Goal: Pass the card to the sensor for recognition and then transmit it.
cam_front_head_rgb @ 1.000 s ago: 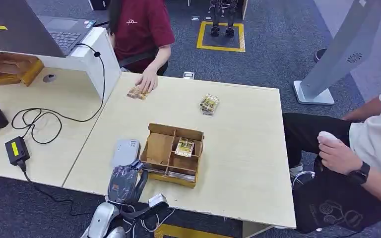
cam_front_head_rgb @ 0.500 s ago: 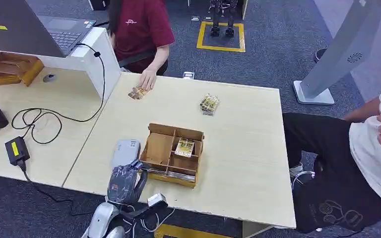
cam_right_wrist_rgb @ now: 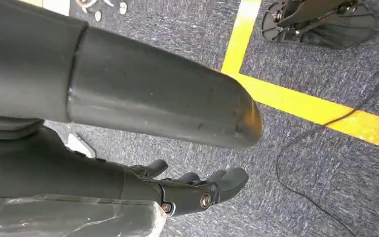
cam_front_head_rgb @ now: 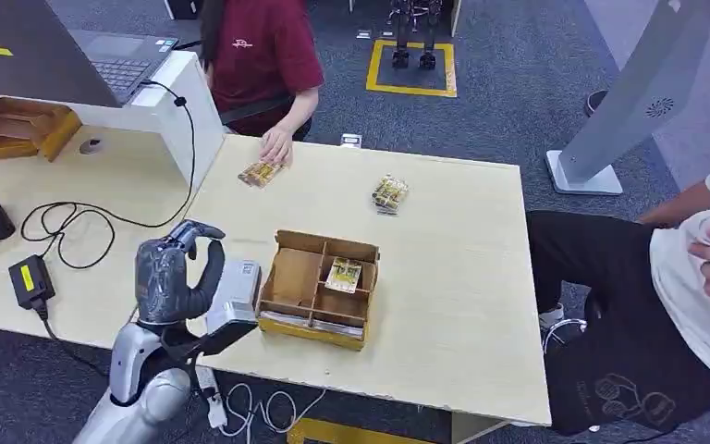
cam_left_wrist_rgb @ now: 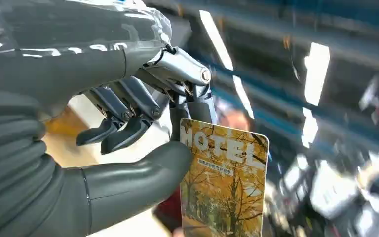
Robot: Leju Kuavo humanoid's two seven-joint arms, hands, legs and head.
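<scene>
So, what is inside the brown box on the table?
The box has several compartments. One card lies in the back-right compartment; the others look empty, though the front wall hides part of the floor.

A laptop sits on a white riser at the far left, with a black cable coiled on the desk below. A person in a red shirt sits behind the table.

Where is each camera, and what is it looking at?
Head view: high on the robot, looking down at the table; the left robot hand shows.
Left wrist view: behind the left robot hand, which pinches the card.
Right wrist view: behind the right robot hand, looking at the carpet.
Shared: head and left wrist views show the left robot hand.
</scene>
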